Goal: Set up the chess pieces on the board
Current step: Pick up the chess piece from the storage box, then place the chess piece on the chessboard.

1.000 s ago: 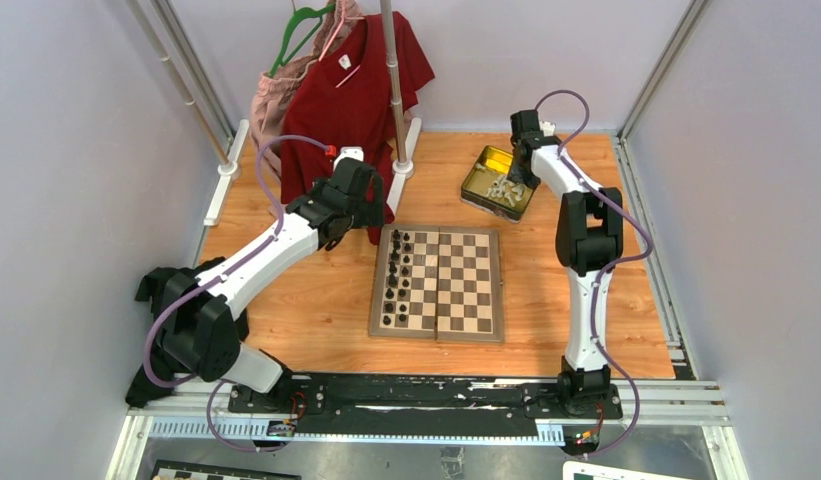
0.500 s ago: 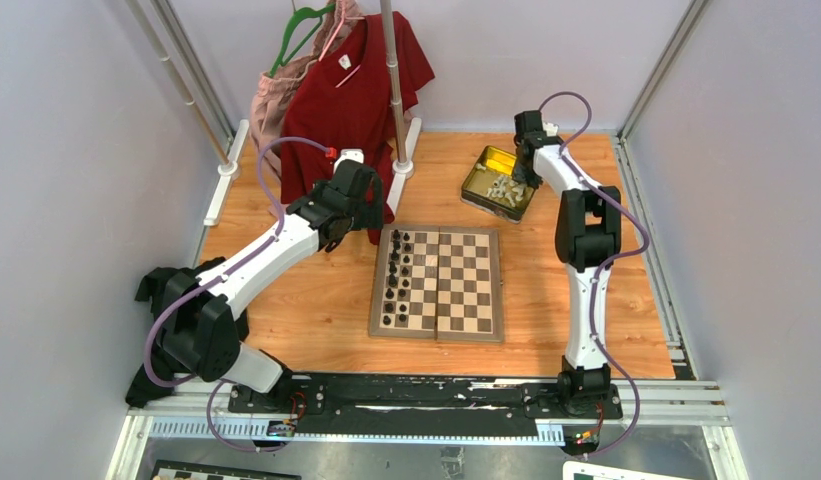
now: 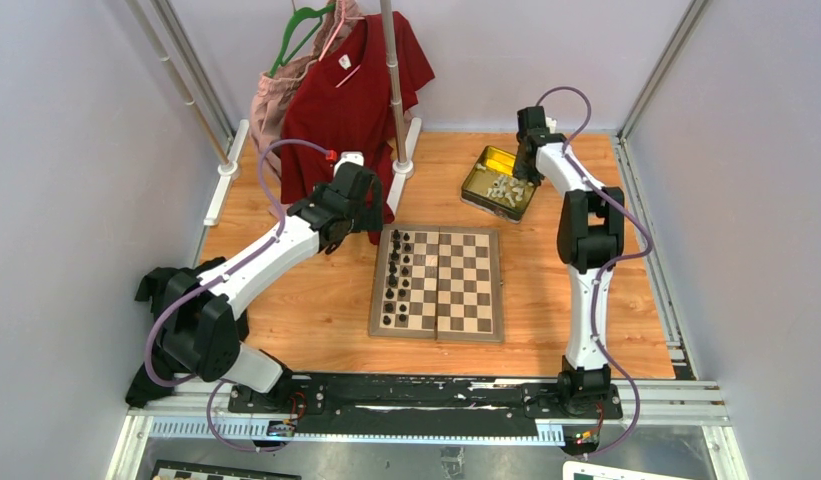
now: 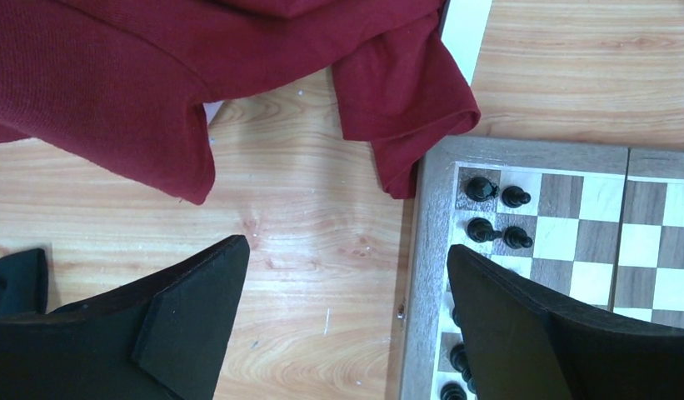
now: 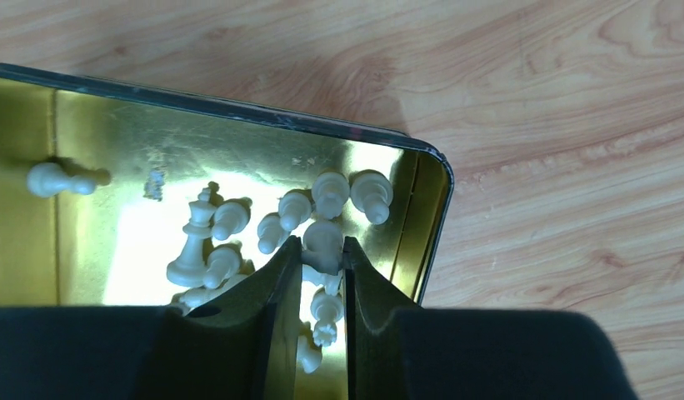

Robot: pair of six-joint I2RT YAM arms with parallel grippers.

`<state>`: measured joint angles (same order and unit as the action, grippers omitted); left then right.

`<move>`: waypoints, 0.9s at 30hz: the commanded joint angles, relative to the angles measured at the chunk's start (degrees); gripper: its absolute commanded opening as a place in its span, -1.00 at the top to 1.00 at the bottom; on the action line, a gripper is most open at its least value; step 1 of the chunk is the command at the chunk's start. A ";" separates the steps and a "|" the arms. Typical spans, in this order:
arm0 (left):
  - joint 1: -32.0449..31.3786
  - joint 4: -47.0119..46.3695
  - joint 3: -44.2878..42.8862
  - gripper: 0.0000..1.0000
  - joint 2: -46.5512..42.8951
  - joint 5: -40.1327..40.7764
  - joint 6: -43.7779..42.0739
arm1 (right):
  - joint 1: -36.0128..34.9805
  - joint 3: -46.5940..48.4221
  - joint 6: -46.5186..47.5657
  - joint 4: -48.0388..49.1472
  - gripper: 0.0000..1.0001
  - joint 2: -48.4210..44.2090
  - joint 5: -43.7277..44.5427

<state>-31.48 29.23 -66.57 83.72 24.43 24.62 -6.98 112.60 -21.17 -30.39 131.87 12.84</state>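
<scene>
The board [image 3: 476, 290] lies mid-table with black pieces [image 3: 396, 275] lined along its left columns. Several white chess pieces [image 3: 504, 188] lie loose in a gold tin [image 3: 486, 160] at the back right. In the right wrist view my right gripper [image 5: 322, 246] reaches into the tin [image 5: 421, 217], shut on one white piece [image 5: 323, 236] at its fingertips, with other white pieces [image 5: 230, 218] around it. My left gripper [image 4: 346, 247] hangs open over bare table beside the board's left border [image 4: 430, 250], near black pieces [image 4: 480, 188], holding nothing.
A red shirt [image 3: 351, 90] and a pink garment [image 3: 276, 100] hang from a rack pole [image 3: 394, 80] at the back left. The shirt's hem [image 4: 405, 117] drapes just beyond the board's far-left corner. The rack's white foot [image 4: 465, 29] sits nearby.
My right gripper has closed on a white piece inside the tin. The left arm has barely moved and stays open.
</scene>
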 commanded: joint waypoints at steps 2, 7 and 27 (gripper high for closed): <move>-0.16 -1.16 0.49 -0.89 -2.95 0.87 -0.60 | -1.43 0.53 3.52 0.60 1.00 -6.95 -0.04; -0.16 -1.22 0.43 -0.89 -4.21 0.71 -1.22 | -3.56 -3.08 3.84 0.52 1.00 -12.66 0.83; -0.16 -3.00 4.38 -0.90 -10.26 -0.69 -2.13 | -21.11 -35.94 -2.21 -7.75 1.00 -38.67 0.81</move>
<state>-31.48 27.83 -63.18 75.22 24.25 22.90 -26.72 80.84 -20.69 -34.50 95.88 14.63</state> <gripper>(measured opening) 0.949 0.240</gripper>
